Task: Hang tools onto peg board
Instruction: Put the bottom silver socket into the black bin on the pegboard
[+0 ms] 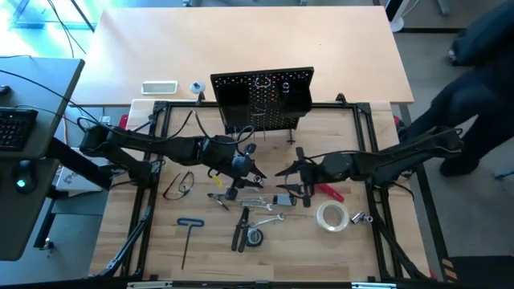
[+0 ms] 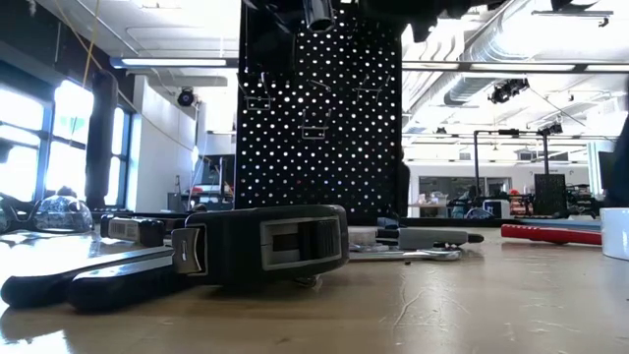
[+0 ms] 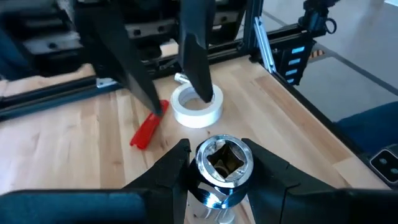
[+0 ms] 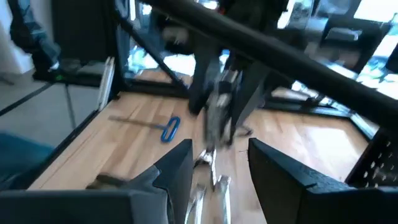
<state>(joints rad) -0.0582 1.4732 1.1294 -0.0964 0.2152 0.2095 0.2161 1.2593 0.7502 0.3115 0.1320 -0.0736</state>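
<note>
left gripper [image 3: 221, 177] clamped on a silver socket [image 3: 224, 160], up off the table, near the pegboard [image 1: 261, 98] | right gripper [image 4: 217, 171] parted, empty, over the wrenches [image 1: 261, 205] | risk: round socket may twist loose; arms close, could clash

Tools [image 1: 255, 202] — before peg board [image 1: 262, 98]

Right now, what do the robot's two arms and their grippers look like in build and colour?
Both arms are dark, nearly black, made of slim jointed segments with bulkier housings at the joints, reaching in from opposite sides of the table. Thin dark cables run alongside the left arm. The left gripper and the right gripper each end in two matte black, wedge-shaped fingers tapering to points. No markings are legible.
</note>
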